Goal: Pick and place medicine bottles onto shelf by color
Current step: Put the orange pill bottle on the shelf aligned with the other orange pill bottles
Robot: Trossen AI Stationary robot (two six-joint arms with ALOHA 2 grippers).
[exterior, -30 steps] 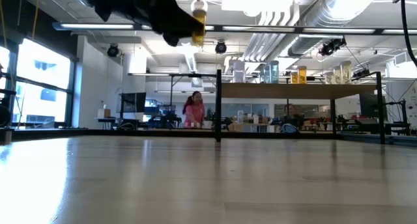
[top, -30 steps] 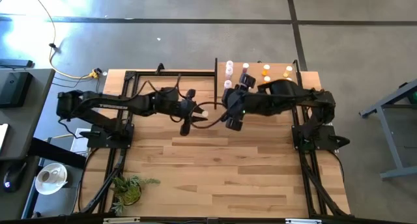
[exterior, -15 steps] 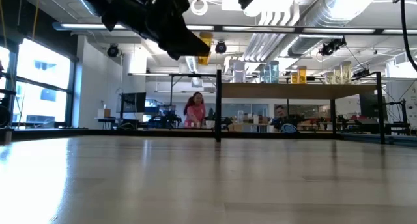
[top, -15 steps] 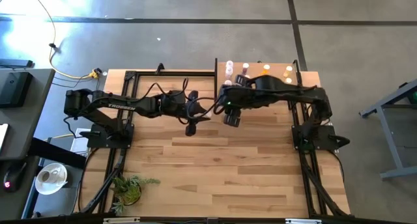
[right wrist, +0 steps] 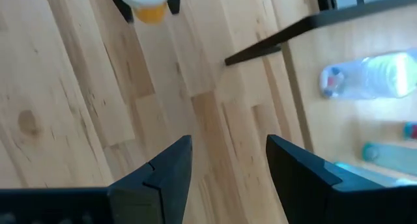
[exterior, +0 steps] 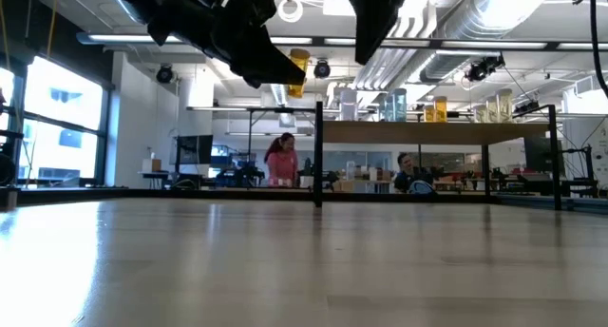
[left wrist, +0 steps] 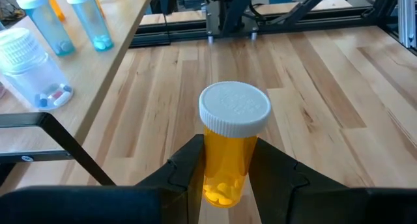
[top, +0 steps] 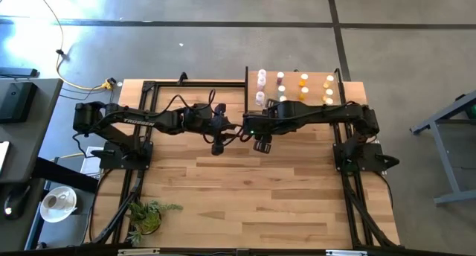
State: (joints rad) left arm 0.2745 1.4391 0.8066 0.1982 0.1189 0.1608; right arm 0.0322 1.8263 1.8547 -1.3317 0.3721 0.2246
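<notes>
Orange bottle (left wrist: pixel 229 146) pinched upright in my left hand (top: pixel 218 139), held above the tabletop (top: pixel 245 189).
Shelf (top: pixel 316 88) lies beyond and right of that hand; my right hand (top: pixel 262 141), spread and empty, hangs nearer it. Shelf bottles in the high view show pale on the left, orange on the right.

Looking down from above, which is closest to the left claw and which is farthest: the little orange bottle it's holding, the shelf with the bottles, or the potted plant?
From the left gripper, in the high view:
1. The orange bottle, clamped between its fingers, with the white cap poking out.
2. The shelf, just beyond, at the table's far right side.
3. The plant, farthest, at the near left corner.
</notes>
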